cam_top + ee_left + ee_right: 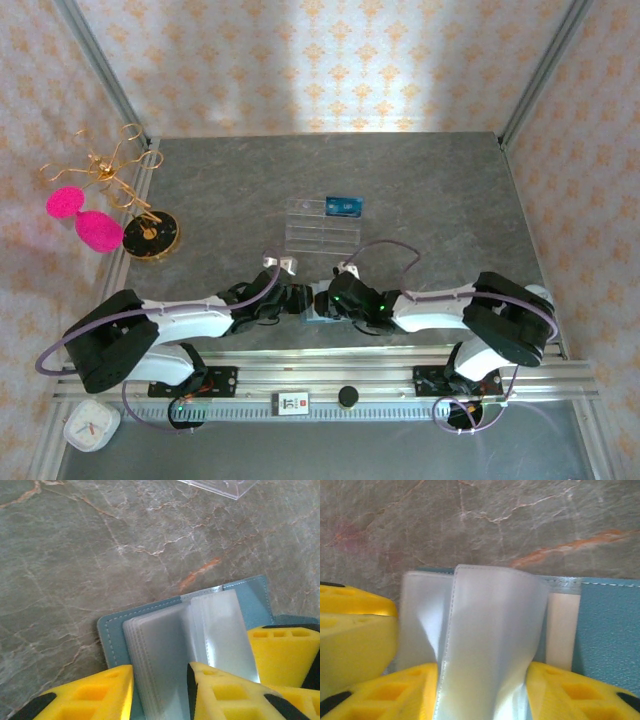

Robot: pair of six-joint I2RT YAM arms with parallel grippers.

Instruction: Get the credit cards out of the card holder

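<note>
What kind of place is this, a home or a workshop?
Most likely a robot test booth dressed up like a room: wallpapered panels held in a metal frame, two arms bolted to a rail at the table edge, and props such as a jewellery stand.

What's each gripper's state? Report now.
Left gripper: jaws apart astride the sleeves of the card holder; grip cannot be told.
Right gripper: open, one clear sleeve between its jaws.

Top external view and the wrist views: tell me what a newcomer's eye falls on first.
The bright yellow fingers stand out, crowded over the open teal card holder with its clear sleeves fanned up, at the near edge of the table. At far left, two hot-pink puffs sit by a gold wire stand; mid-table sits a clear acrylic stand bearing a blue card.
</note>
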